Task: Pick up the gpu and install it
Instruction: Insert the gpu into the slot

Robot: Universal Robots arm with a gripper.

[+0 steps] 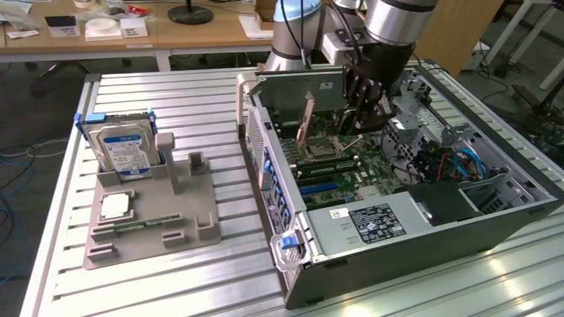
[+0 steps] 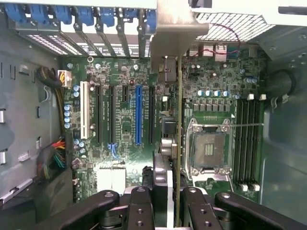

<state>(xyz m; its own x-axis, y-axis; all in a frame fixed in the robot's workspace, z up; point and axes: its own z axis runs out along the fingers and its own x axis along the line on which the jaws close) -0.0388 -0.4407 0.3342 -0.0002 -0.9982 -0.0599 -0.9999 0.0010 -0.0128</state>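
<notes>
1. So, the gripper (image 2: 167,213) is clamped on the gpu (image 2: 169,72). The wrist view has a finger on each flat face, and the card runs edge-on away from them.
2. The gpu sits right in the jaws, stood on edge inside the open PC case (image 1: 458,231) above the motherboard (image 2: 120,129). Its silvery bracket end points at the rear slot openings (image 2: 86,19). In the exterior view the gripper (image 1: 363,125) is down in the case, with the gpu (image 1: 310,119) sticking out toward the rear wall.
3. Biggest worry is probably alignment. The card's edge looks to hang between the black slot (image 2: 151,115) next to the blue slot (image 2: 138,115) and the CPU socket (image 2: 207,148). Whether it's square over a slot can't be told. A push while it's off would jam the contacts on the slot rim.
4. The bracket could catch on the rear frame if the card goes in tilted.
5. The grip is near one end, so the card might pivot under insertion force.
6. The row of capacitors (image 2: 213,93) sits close by and could get clipped.
</notes>
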